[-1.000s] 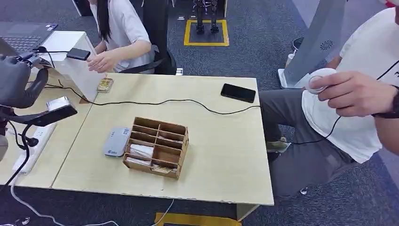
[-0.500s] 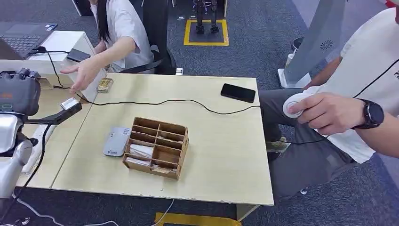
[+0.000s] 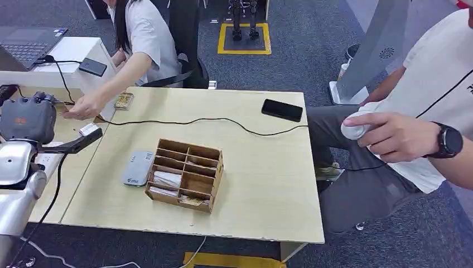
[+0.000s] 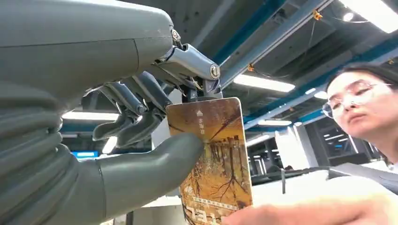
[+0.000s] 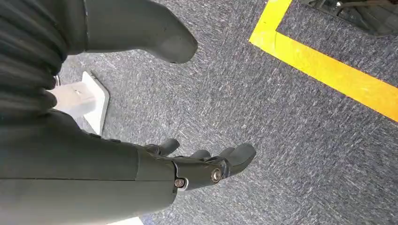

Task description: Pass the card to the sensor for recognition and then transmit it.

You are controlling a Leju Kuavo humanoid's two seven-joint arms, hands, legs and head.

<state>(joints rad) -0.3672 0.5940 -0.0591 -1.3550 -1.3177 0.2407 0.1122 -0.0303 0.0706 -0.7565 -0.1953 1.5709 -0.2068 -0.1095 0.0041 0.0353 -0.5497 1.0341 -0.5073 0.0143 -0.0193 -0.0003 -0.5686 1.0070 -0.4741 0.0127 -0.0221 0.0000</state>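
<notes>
Left hand (image 4: 141, 140) pinching card (image 4: 213, 159) between thumb and fingers; person's fingers (image 4: 309, 213) touching card's far edge. Right hand (image 5: 187, 168) empty, fingers apart.

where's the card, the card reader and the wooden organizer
card (image 4: 213, 154), left wrist view, middle of its printed face
card reader (image 3: 138, 167), head view, middle of its grey top
wooden organizer (image 3: 220, 167), head view, its right side wall
</notes>
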